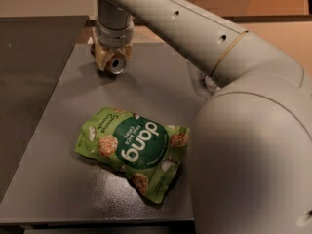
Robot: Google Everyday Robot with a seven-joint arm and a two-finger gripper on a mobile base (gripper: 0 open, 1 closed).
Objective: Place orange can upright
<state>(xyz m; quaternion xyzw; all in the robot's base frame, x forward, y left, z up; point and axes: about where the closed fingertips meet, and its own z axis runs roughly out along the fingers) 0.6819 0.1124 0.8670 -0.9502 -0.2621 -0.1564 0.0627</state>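
Observation:
The orange can (117, 65) is at the far left of the grey table (156, 91). Only its silver rimmed end shows, facing me, so it is tilted or on its side. My gripper (112, 59) hangs from the arm straight over it, and its tan fingers (101, 58) are shut on the can from both sides. The can's body is hidden between the fingers. I cannot tell whether the can touches the table.
A green snack bag (134, 150) lies flat at the table's middle front. My arm's big elbow (253, 150) fills the right side and hides that part of the table. A darker surface (29, 82) lies to the left of the table.

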